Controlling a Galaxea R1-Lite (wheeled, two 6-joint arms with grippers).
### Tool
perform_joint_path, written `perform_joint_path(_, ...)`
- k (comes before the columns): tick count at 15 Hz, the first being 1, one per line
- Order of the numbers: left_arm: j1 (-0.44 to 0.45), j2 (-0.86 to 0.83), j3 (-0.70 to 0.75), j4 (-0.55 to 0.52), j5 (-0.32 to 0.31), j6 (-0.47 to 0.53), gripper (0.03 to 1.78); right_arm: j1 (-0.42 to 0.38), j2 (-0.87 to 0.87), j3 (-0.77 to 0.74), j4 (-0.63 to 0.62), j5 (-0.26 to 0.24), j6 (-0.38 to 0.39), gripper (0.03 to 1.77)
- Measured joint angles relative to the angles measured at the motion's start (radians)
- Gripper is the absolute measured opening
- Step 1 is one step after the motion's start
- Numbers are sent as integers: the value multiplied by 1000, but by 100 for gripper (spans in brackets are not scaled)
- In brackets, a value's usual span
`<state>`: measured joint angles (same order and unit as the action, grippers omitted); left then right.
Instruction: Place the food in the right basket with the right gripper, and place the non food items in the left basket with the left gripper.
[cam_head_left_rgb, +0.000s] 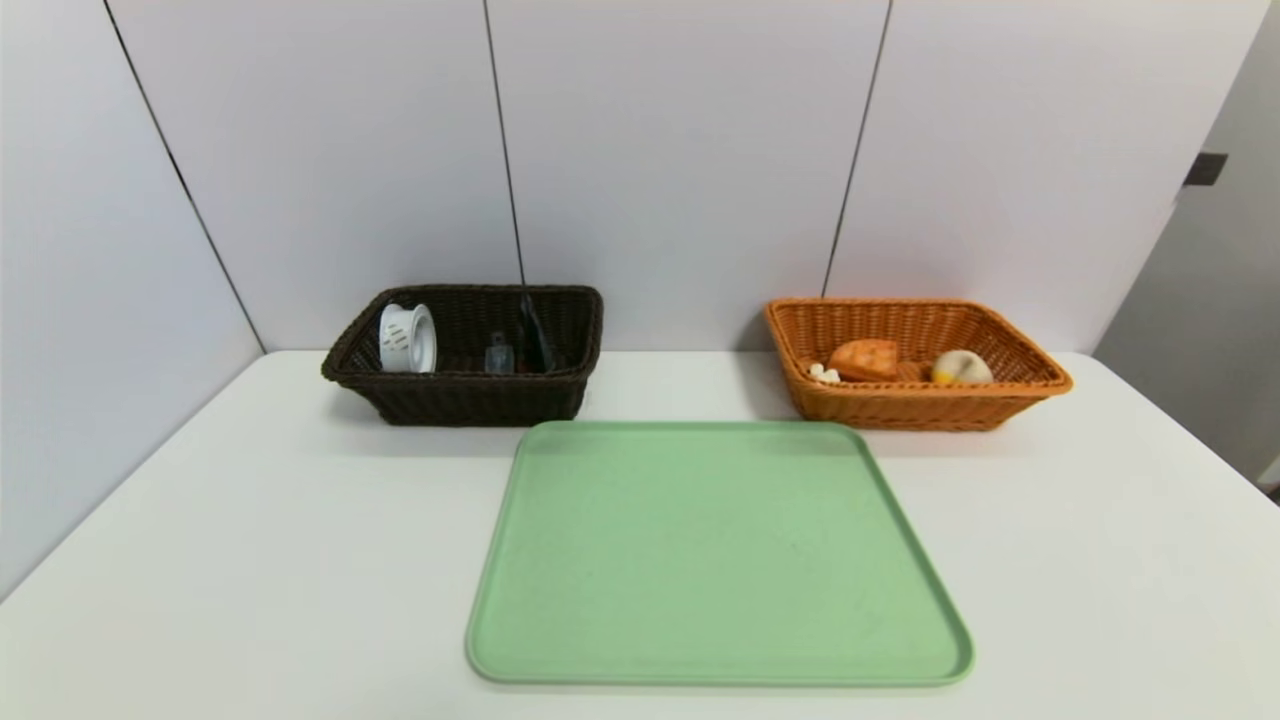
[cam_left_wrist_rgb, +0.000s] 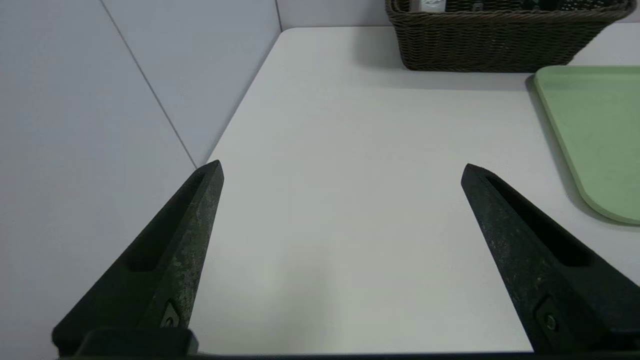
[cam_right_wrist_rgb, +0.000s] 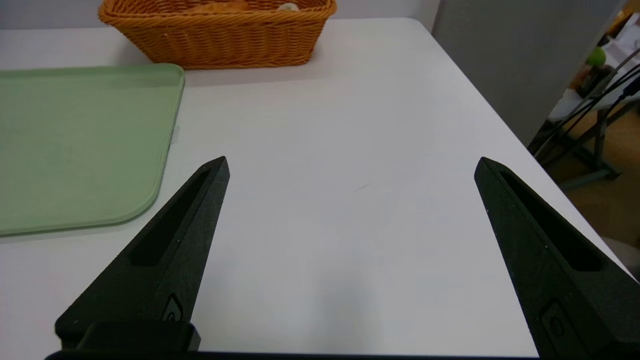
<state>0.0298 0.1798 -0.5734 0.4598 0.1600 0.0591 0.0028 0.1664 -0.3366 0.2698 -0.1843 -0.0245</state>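
Two baskets behind the green tray on the white table, both against the wall. Left of the tray's far edge: the dark brown left basket, holding the white tape roll on edge at its outer end, the dark cone-shaped tube leaning upright near its inner end, and a small pale grey item between them, too small to tell apart further. Right of the tray's far edge: the orange right basket, holding the waffle slice with bits of white cream beside it, and the cream bun just beside that, toward the outer end.

Left gripper over bare table off the tray's left side, fingers spread wide, nothing between them, the brown basket ahead. Right gripper likewise off the tray's right side, fingers spread wide, holding nothing, the orange basket ahead. Neither arm visible from the head view.
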Motion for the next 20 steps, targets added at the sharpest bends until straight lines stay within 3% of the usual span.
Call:
perform_joint_path(2, -9, -94, 65, -3, -41, 45, 169, -5, -87, 29, -13, 12, -77, 170)
perform_joint_path(4, -15, -146, 114, -58, -69, 87, 169, -7, -133, 51, -108, 11, -127, 170)
perform_joint_path(8, -18, -179, 223, -281, -109, 101, 169, -7, -164, 165, -450, 19, -156, 170)
perform_joint_path(11, -18, -182, 413, -490, -118, 130, 169, -7, -168, 298, -581, 26, -214, 170)
perform_joint_path(13, -18, -183, 526, -643, -134, 148, 169, -7, -168, 327, -514, 53, -220, 170)
perform_joint_path(14, -18, -183, 549, -665, -157, 148, 169, -7, -168, 331, -443, 101, -200, 170)
perform_joint_path(16, -18, -183, 568, -563, -210, 116, 169, -7, -168, 333, -303, 211, -133, 170)
perform_joint_path(18, -18, -183, 571, -456, -211, 70, 169, -6, -168, 326, -235, 225, -74, 170)
perform_joint_path(20, -19, -183, 571, -452, -205, 35, 169, -6, -168, 325, -236, 222, -44, 170)
